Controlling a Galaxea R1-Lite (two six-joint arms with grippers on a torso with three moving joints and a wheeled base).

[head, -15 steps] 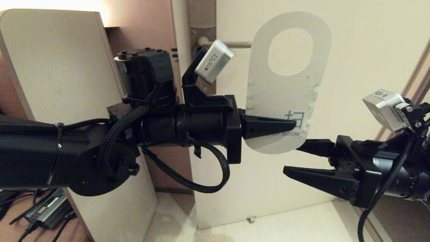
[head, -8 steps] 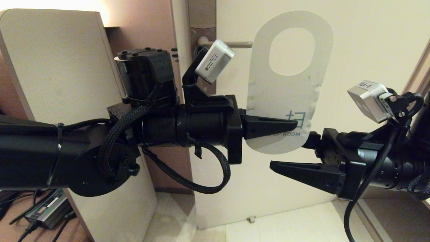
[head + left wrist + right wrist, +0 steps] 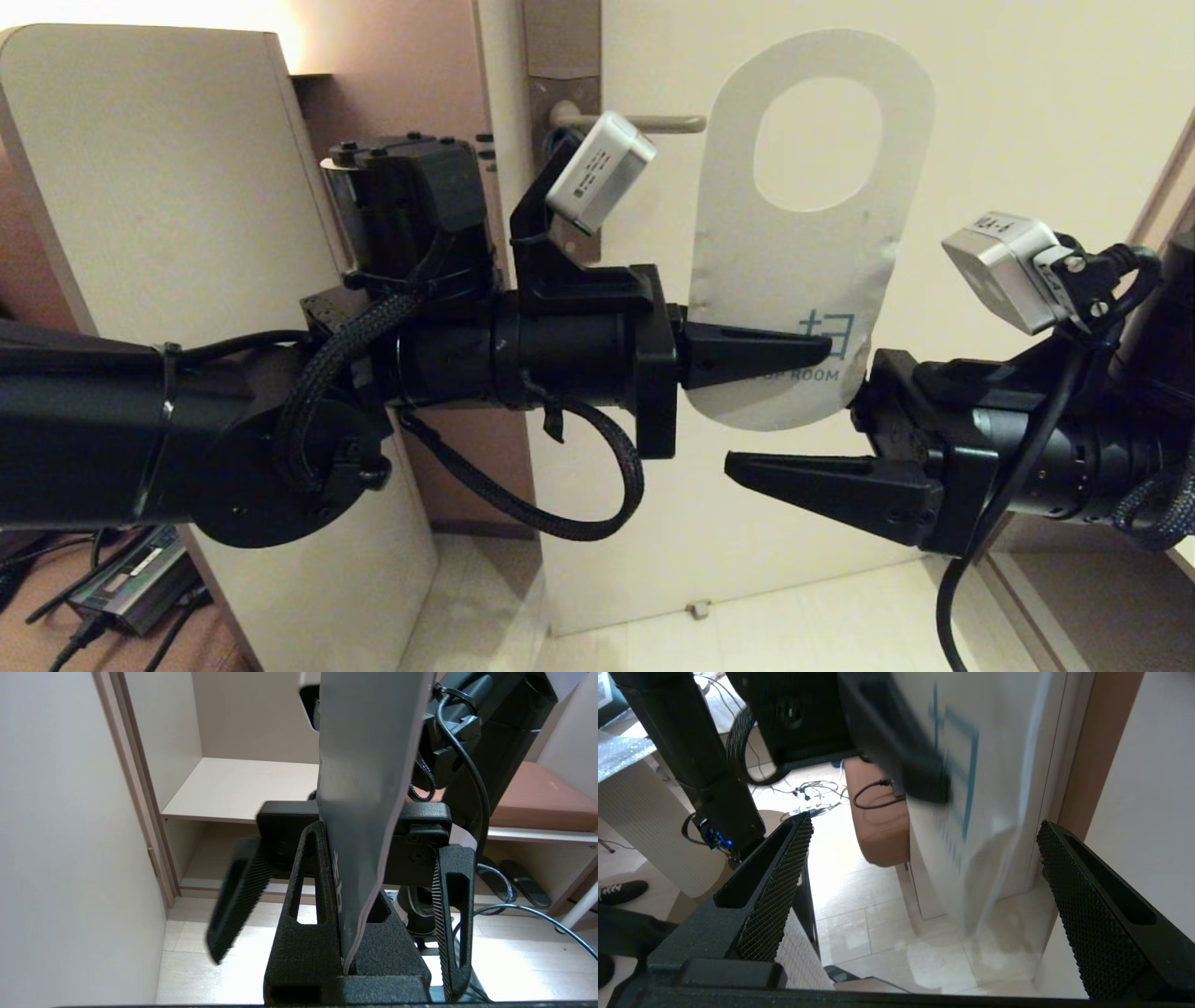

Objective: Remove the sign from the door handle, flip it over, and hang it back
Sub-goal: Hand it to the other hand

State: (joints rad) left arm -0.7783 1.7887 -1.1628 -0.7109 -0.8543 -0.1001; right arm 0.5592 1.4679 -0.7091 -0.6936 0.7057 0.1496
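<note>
So, sign [image 3: 794,280] off handle [image 3: 653,122], held upright just right of it, white face showing. Left gripper [image 3: 812,350] jaws clamped on sign's lower edge. Right gripper [image 3: 794,439] jaws wide apart, straddling sign's bottom corner. Risks: thin card bending or slipping during handover; hole missing handle on rehang.

It looks like a hotel room: a white card door sign [image 3: 794,271] reading "UP ROOM" is held mid-frame in the left gripper, in front of a cream door [image 3: 1008,121].
</note>
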